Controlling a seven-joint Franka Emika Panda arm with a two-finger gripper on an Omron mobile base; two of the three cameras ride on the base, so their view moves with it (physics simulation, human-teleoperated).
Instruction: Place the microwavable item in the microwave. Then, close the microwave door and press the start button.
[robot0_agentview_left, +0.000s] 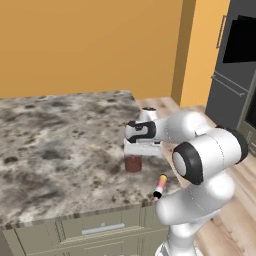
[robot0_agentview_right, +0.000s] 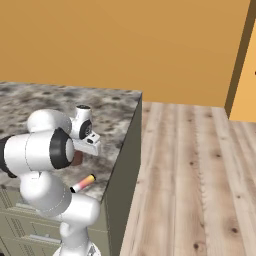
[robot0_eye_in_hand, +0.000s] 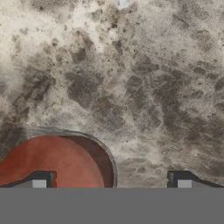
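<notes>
The microwavable item (robot0_agentview_left: 133, 164), a squat reddish-brown cylinder, stands on the marble counter (robot0_agentview_left: 60, 135) near its right front corner. My gripper (robot0_agentview_left: 136, 154) hangs just above it, pointing down, and is open. In the hand view the item's top (robot0_eye_in_hand: 52, 159) lies at the lower left, under the left fingertip (robot0_eye_in_hand: 39, 182) rather than centred between the two, and my gripper (robot0_eye_in_hand: 111, 183) holds nothing. From the right base view the item (robot0_agentview_right: 77, 159) peeks out beneath the hand. A black built-in panel (robot0_agentview_left: 241, 40) sits high at the far right; I cannot tell whether it is the microwave.
A slim pink-yellow-black stick (robot0_agentview_left: 160, 185) lies at the counter's front edge, close to the item's right. The counter ends just right of the hand, with wooden floor (robot0_agentview_right: 190, 175) beyond. A dark appliance column (robot0_agentview_left: 232, 95) stands at the far right, and drawers (robot0_agentview_left: 100, 227) sit under the counter.
</notes>
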